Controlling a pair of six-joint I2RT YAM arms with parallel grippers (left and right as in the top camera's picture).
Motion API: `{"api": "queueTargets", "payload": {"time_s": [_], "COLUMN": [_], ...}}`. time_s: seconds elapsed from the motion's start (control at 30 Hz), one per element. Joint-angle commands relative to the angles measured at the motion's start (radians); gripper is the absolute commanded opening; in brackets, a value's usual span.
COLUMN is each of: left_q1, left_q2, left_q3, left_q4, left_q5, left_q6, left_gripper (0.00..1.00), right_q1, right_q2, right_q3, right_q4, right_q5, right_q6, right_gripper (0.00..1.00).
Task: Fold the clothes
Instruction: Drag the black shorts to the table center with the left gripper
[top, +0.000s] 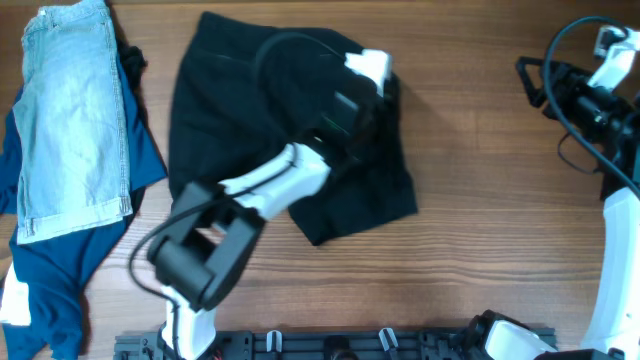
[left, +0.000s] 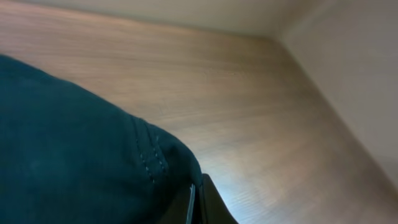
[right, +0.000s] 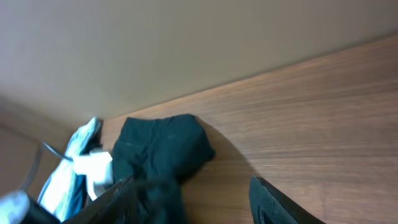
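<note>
The left arm (top: 285, 178) has smooth white links between bulky black joints, with a thin black cable (top: 262, 55) looping beside its wrist. The right arm (top: 620, 250) has the same colours.

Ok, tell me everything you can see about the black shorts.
The black shorts are plain dark fabric with a stitched hem. They lie crumpled on the wooden table, to the right of the pale denim shorts. Their right side is bunched up where the left end effector appears to pinch the edge; the arm reaches across them.
</note>
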Motion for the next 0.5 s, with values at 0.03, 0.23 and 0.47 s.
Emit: {"api": "queueTargets", "payload": {"time_s": [0.03, 0.23, 0.47], "left_q1": [-0.092, -0.059, 0.217], "left_q2": [0.027, -0.059, -0.403], "left_q3": [0.008, 0.008, 0.008], "left_q4": [0.099, 0.059, -0.479], "left_q5": [0.007, 0.035, 0.042], "left_q6": [-0.056, 0.014, 0.127], "left_gripper": [0.27, 1.0, 1.0], "right_q1": [-0.042, -0.042, 0.044], "right_q2": [-0.008, -0.008, 0.031], "right_q3": [0.02, 0.02, 0.02], "right_q4": [-0.003, 0.003, -0.03], "right_q5": [-0.001, 0.007, 0.027], "right_q6": [0.029, -0.006, -0.088], "right_gripper": [0.63, 0.66, 0.67]}}
